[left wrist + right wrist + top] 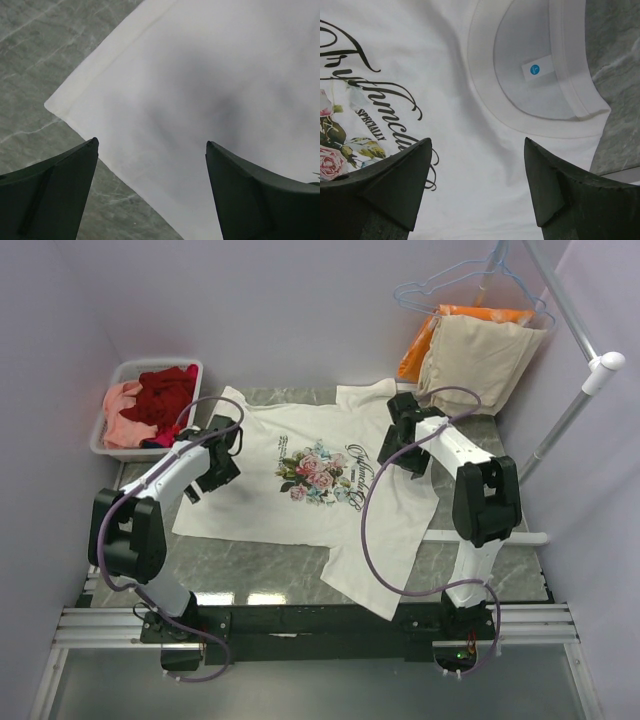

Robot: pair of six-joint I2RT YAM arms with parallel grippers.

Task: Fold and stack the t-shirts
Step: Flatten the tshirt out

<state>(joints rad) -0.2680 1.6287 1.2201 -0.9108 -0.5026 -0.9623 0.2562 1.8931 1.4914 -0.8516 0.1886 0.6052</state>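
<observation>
The white t-shirt (290, 515) lies spread flat on the marble table, rose print (318, 476) and dark script facing up, collar to the right. My left gripper (222, 437) is open and empty over the shirt's hem side. In the left wrist view (152, 143) it hovers above the white cloth (210, 75) near a hem corner (52, 105). My right gripper (405, 430) is open and empty over the neck. In the right wrist view (477, 140) its jaws stand apart just short of the collar (490, 107) and its label (537, 69). Dark red (165, 395) and salmon pink (122, 415) tees lie in a basket.
The white basket (108, 445) sits at the back left corner. A beige cloth (478, 360) and an orange cloth (420, 350) hang at the back right under a wire hanger (470, 280). A white pole (565, 415) slants along the right side.
</observation>
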